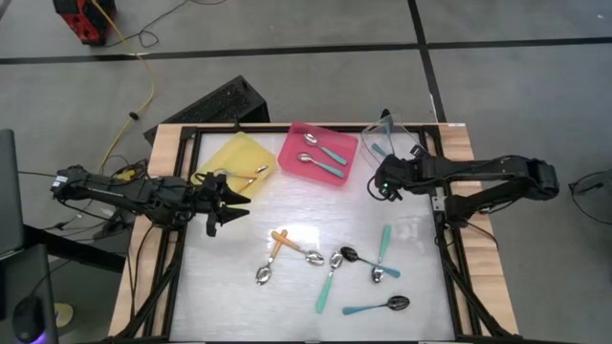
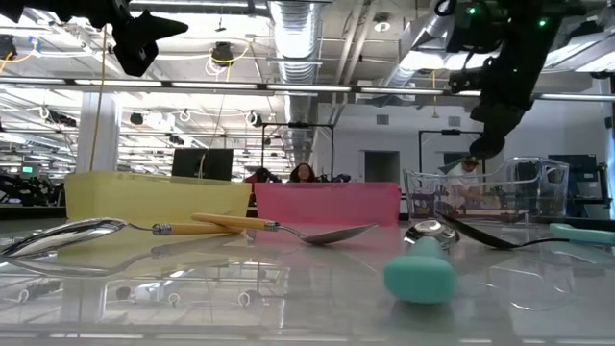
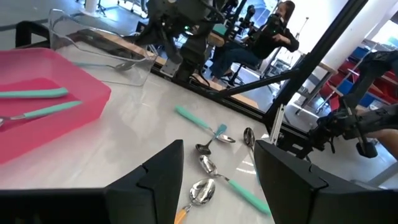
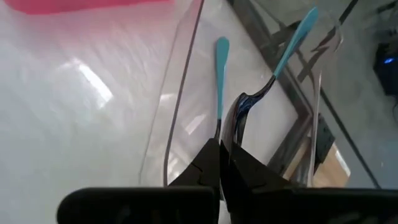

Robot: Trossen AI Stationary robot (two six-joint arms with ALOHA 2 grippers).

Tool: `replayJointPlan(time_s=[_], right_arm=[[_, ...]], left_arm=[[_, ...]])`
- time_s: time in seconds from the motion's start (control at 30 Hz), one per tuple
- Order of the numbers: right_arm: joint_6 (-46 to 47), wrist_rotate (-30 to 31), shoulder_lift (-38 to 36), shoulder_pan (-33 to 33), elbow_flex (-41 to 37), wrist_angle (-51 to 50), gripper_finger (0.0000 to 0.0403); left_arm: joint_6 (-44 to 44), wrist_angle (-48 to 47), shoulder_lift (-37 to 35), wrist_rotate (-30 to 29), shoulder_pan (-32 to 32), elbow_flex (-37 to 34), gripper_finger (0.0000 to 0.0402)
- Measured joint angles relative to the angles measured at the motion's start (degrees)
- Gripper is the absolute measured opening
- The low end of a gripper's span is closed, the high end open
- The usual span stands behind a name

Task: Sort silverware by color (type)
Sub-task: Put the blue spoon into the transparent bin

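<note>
Six spoons (image 1: pixel 330 272) lie loose on the worktop (image 1: pixel 239 296) toward its near edge; two teal-handled ones sit in the pink tray (image 1: pixel 317 153), one orange-handled in the yellow tray (image 1: pixel 239 159), one teal one in the clear tray (image 1: pixel 392 136). Left gripper (image 1: pixel 218 218) hovers just off the yellow tray, fingers parted, holding nothing. Right gripper (image 1: pixel 380 183) sits beside the clear tray, fingers closed on a teal-handled spoon. Judged step: right arm placing its spoon in the clear tray. Best target after that looks like the orange-handled spoon (image 1: pixel 272 256), nearest the left arm; approach across the handle, not the bowl, and lift clear of the crossed neighbour before swinging to the yellow tray.
</note>
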Motion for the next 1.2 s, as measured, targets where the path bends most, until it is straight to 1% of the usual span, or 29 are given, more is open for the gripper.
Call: replayJointPlan(time_s=[0.13,0.33,0.47,0.53,0.7,0.83,1.0,1.2], right_arm=[[-0.36,-2.65,-0.01,-2.35,0.00,0.04,0.0026],[0.55,-9.24,0.01,-8.26,0.00,-0.24,0.0026],[2.74,-11.46,0.01,-11.93,0.00,-1.95,0.0026],[2.37,-12.30,-0.01,-13.07,0.00,-2.67,0.0026],[0.48,-14.52,0.01,-13.43,0.00,-3.22,0.0026],[-1.46,-15.10,0.01,-13.34,0.00,-3.09,0.0026],[-3.96,-18.71,0.01,-13.38,0.00,-3.05,0.0026],[-3.99,-18.86,0.01,-13.38,0.00,-3.05,0.0026]], left_arm=[[0.00,-0.33,0.00,0.00,0.01,0.00,0.0180],[0.00,-0.39,-0.02,0.00,0.01,0.00,0.0180],[0.00,-0.39,-0.02,-0.72,-0.01,0.00,0.0180],[0.02,-0.39,-0.02,-1.19,0.01,0.00,0.0180],[0.02,-0.35,-0.02,-1.31,0.01,0.00,0.0180],[0.02,-0.32,-0.01,-1.38,0.01,0.00,0.0180],[0.02,-0.29,-0.02,-1.51,0.00,0.00,0.0180],[0.02,-0.28,-0.02,-1.51,0.01,0.00,0.0180]])
